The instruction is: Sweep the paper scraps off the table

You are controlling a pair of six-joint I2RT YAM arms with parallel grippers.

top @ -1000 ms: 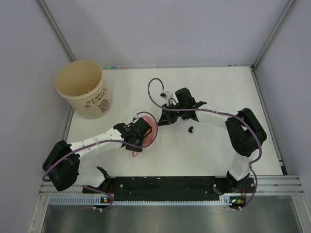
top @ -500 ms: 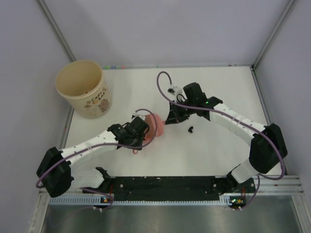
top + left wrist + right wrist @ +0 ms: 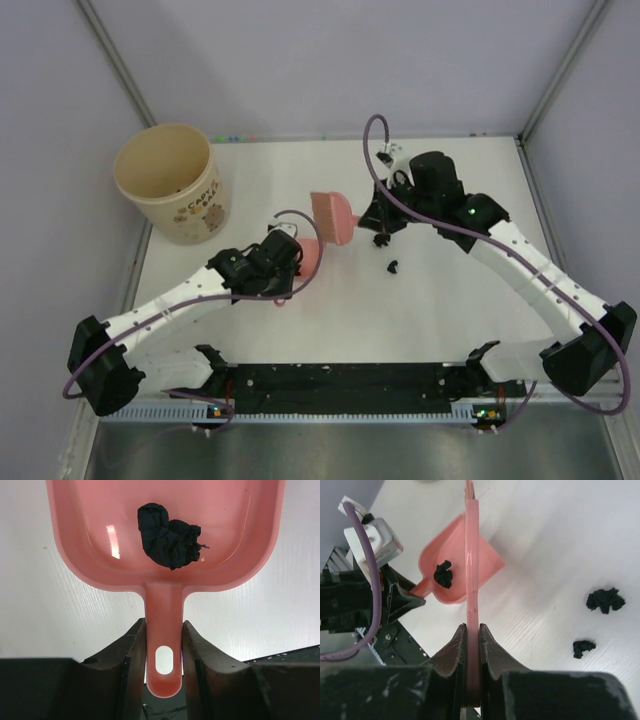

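My left gripper (image 3: pixel 164 626) is shut on the handle of a pink dustpan (image 3: pixel 100 540); one black paper scrap (image 3: pixel 167 535) lies in its pan. Seen from above, the dustpan (image 3: pixel 309 258) is held above the white table (image 3: pixel 450 310) left of centre. My right gripper (image 3: pixel 472 628) is shut on the thin handle of a pink brush (image 3: pixel 471 555), whose head (image 3: pixel 333 217) hangs just beyond the pan. Two loose paper scraps (image 3: pixel 605 600) (image 3: pixel 583 647) lie on the table to the right of the brush; both show from above (image 3: pixel 393 266).
A tall beige bucket (image 3: pixel 125 165) with a cartoon print stands at the back left corner. A black strip (image 3: pixel 340 380) runs along the near edge between the arm bases. Grey-lilac walls close in the table on three sides.
The right arm has stretched out and carried the brush back and to the right, off the dustpan's mouth. The left arm has also stretched, shifting the dustpan slightly. Both grips are unchanged.
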